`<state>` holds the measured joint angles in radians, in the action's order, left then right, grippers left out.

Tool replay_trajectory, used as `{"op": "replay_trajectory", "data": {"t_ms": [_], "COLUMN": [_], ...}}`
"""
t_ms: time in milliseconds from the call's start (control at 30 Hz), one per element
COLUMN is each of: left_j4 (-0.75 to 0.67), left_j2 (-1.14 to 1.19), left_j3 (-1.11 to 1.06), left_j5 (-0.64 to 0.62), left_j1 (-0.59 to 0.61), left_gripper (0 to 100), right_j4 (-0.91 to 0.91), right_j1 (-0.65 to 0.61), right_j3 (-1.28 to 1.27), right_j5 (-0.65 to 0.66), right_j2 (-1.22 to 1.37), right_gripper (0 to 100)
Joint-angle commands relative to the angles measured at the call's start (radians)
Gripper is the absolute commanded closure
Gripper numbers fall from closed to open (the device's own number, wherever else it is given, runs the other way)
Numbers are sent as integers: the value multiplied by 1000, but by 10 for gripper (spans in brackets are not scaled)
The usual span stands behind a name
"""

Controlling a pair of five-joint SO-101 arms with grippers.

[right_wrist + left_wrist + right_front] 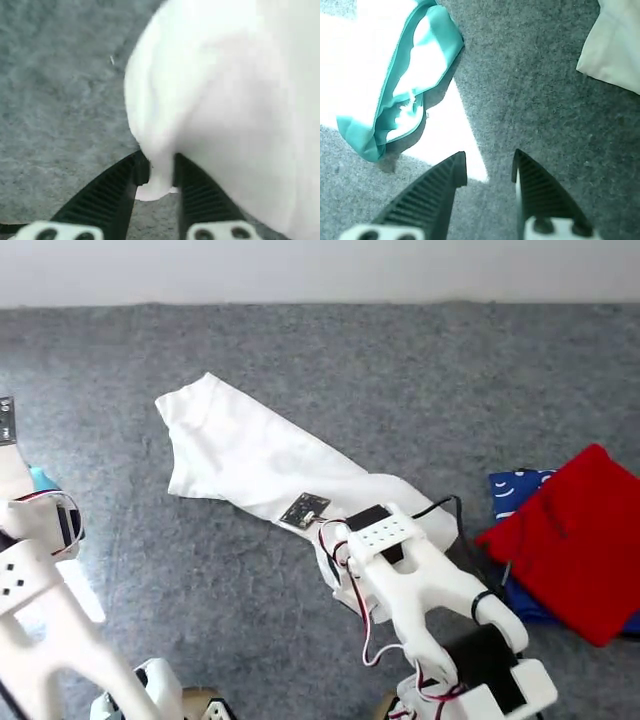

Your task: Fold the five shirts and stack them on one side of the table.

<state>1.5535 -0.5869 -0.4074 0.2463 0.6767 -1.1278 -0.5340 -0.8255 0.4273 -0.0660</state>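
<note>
You had the right end effector [155,174] clenched on an edge of the white shirt [255,455] near mid-bench [420,370], likely to fold it toward 10 o'clock, while the left end effector [488,167] hung released beside the teal shirt [415,75] at 9 o'clock.

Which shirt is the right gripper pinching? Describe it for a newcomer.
On the grey table, look mid-table, left of the red shirt lying on a blue one. The white shirt stretches diagonally there, one end in the right gripper. It is the only white garment.
</note>
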Motion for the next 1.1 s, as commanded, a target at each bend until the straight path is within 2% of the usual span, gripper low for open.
{"op": "replay_trajectory", "data": {"t_ms": [0,167,367,467,633,733,867,1067], "left_j4": [-14,-14,-14,-20,-124,-210,-310,-321], "left_j2": [-21,-21,-21,-21,-18,-2,140,480], "left_j3": [7,7,12,12,-28,-102,-183,-67], "left_j5": [5,5,9,9,9,20,101,193], "left_j1": [3,0,-38,-114,-287,-413,-543,-574], "left_gripper": [848,849,849,848,848,844,786,772], "right_j4": [-36,-206,-398,-513,-647,-657,-653,-651], "right_j1": [-8,13,213,328,472,506,509,510], "right_j3": [11,46,123,207,290,273,259,256], "right_j5": [-8,12,222,313,410,423,417,373], "right_j2": [28,-154,-467,-608,-788,-848,-858,-858], "right_gripper": [990,990,990,990,990,990,990,990]}}
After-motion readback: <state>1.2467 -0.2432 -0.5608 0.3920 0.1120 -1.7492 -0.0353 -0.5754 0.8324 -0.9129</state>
